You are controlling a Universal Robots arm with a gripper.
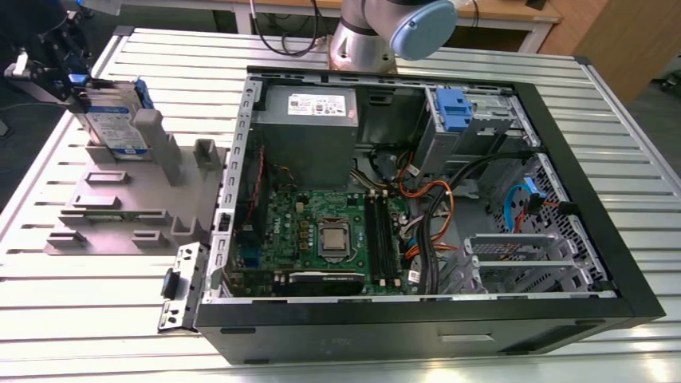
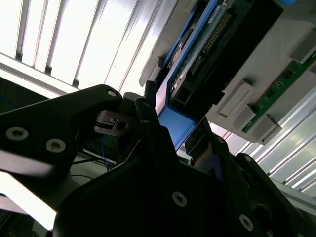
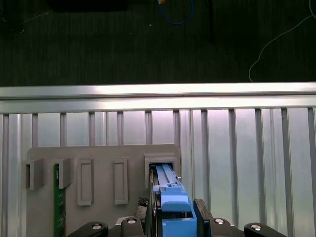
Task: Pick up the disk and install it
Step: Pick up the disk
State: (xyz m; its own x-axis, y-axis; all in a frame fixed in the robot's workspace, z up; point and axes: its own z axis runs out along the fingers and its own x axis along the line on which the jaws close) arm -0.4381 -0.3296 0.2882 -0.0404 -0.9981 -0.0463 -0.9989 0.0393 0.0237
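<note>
A ribbed aluminium table [image 1: 639, 159] fills the scene, dark floor beyond its edge, and on it lies an open black computer case [image 1: 596, 311]. The labels first: there's a white sticker [image 1: 316, 104] on the grey power supply [image 1: 309, 136] inside the case, and a white-and-blue label on the disk [image 1: 115, 120], but I can't make out the print on either.

The disk stands upright in a slot of the grey holder [image 1: 107, 215], on the exterior view's left of the case. A green circuit strip [image 3: 59, 207] sits in another slot of that holder.

Now the arm [image 1: 372, 32]: its silver column rises behind the case, and the gripper [image 1: 64, 80] is out beyond the case at the holder, over the disk's top end. The first wrist view looks straight down along the tool.

And the fingers [image 3: 201, 217]: black, one on each side of the bright blue carrier, pressed up against it with no gap showing. They're clamped on the disk while its lower end sits in the slot.
</note>
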